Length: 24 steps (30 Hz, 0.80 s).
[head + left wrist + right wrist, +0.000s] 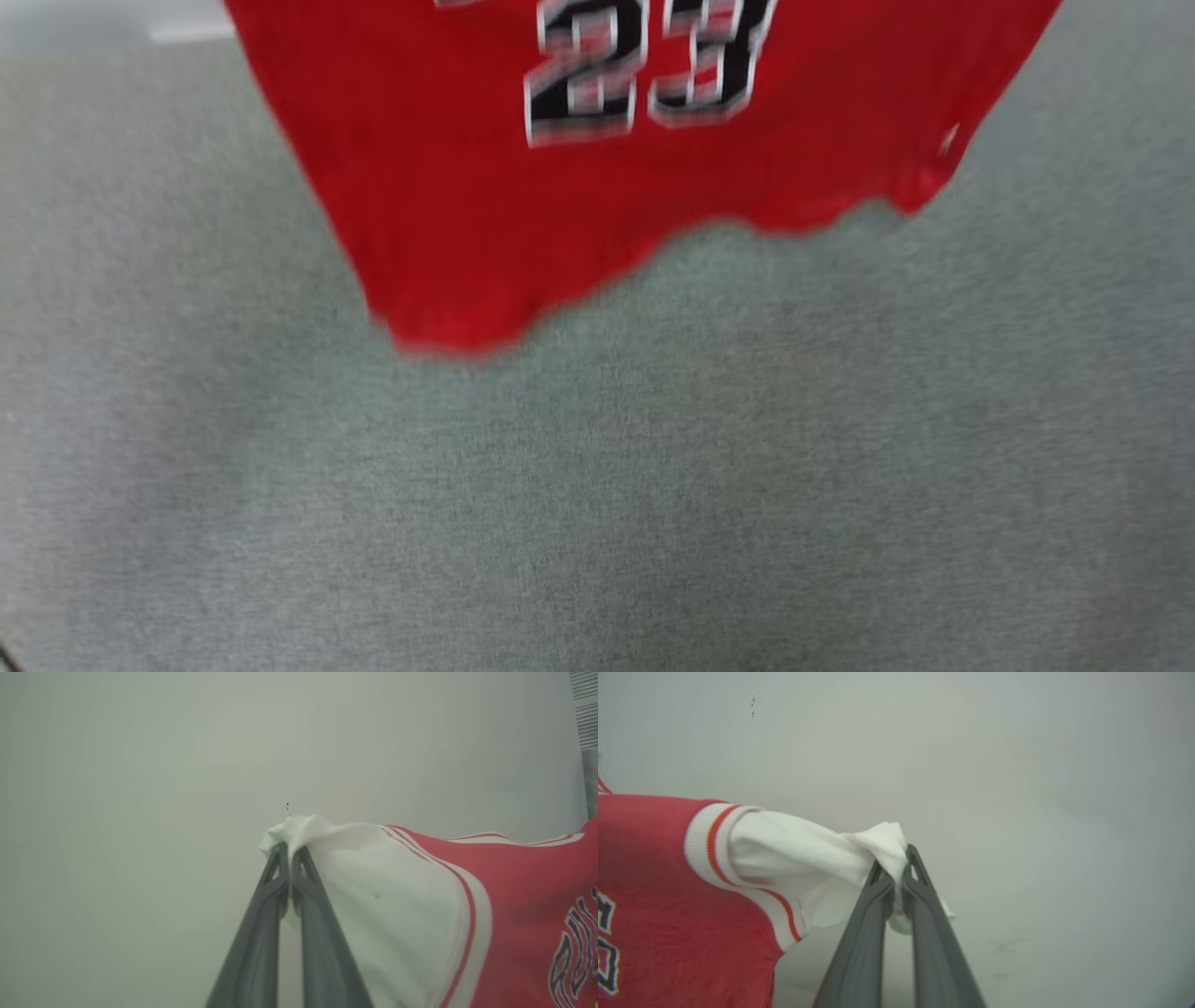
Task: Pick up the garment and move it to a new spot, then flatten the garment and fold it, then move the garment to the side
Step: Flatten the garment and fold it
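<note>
The left gripper [290, 853] and right gripper [900, 863] are each clamping a white sleeve, keeping the garment [439, 187] spread and hanging above the table's [597, 523] far side, probably for laying flat.

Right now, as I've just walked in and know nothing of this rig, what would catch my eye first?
The red jersey with its black 23, blurred, sits at the top of the head view over a grey surface. In the wrist views it is held up by its white sleeves: the left gripper is shut on one sleeve, the right gripper on the other.
</note>
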{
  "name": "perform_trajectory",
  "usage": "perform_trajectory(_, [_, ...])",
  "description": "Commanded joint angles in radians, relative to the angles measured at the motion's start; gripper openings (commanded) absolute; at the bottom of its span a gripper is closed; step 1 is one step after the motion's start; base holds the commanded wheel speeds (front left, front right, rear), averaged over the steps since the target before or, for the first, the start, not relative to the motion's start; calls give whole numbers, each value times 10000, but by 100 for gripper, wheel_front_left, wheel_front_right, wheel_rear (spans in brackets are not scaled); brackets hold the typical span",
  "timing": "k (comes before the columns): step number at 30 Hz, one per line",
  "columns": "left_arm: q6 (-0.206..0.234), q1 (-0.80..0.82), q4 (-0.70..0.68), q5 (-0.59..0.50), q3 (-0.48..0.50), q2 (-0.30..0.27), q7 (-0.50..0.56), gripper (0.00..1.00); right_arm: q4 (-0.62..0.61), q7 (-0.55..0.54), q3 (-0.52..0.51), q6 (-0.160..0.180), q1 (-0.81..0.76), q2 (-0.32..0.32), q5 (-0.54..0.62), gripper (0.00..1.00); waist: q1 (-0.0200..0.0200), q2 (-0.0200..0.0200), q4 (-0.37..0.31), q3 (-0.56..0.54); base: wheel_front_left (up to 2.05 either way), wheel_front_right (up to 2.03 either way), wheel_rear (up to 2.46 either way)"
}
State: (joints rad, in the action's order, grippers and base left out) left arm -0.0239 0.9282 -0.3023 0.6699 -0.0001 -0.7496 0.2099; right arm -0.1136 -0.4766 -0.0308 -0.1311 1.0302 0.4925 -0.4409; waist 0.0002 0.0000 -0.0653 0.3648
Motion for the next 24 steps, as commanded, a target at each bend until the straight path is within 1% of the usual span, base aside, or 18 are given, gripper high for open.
perform_trajectory(1, [-80,452,253,-98,-104,14,-100,0,249,151,46,8,430,33,112,0,-2,0,116,917,0,0,0])
perform_trajectory(5, [-373,2204,1368,-633,-690,78,-441,0,1442,690,192,8,1914,-60,437,0,-2,0,209,1704,0,0,0])
perform_trajectory(7, [-477,3090,1938,-852,-945,261,-700,0,2010,1018,266,8,2647,-124,695,0,-2,0,270,2065,0,0,0])
perform_trajectory(8, [-618,4302,2885,-1118,-1307,539,-1086,0,2842,1633,381,8,3655,-170,1117,0,-2,0,373,2540,0,0,0])
perform_trajectory(12, [-723,5595,4129,-1434,-1723,912,-1699,0,4042,2260,507,8,4742,-265,1685,0,-2,0,489,2989,0,0,0])
perform_trajectory(16, [-846,6312,5312,-1683,-2069,1167,-2310,0,5170,2866,600,10,5328,-515,2123,0,-2,0,577,3240,0,0,0])
perform_trajectory(18, [-891,6428,5693,-2062,-2471,1091,-2638,0,5626,3138,743,10,5445,-606,2223,0,-2,0,616,3331,0,0,0])
perform_trajectory(20, [-969,6345,6004,-2221,-2834,1148,-2872,0,5955,3371,992,8,5375,-701,2242,0,-2,0,634,3440,0,0,0])
perform_trajectory(24, [-991,5601,6556,-2091,-3157,1294,-3421,0,6617,3803,1183,8,4761,-894,2012,0,-2,0,683,3359,0,0,0])
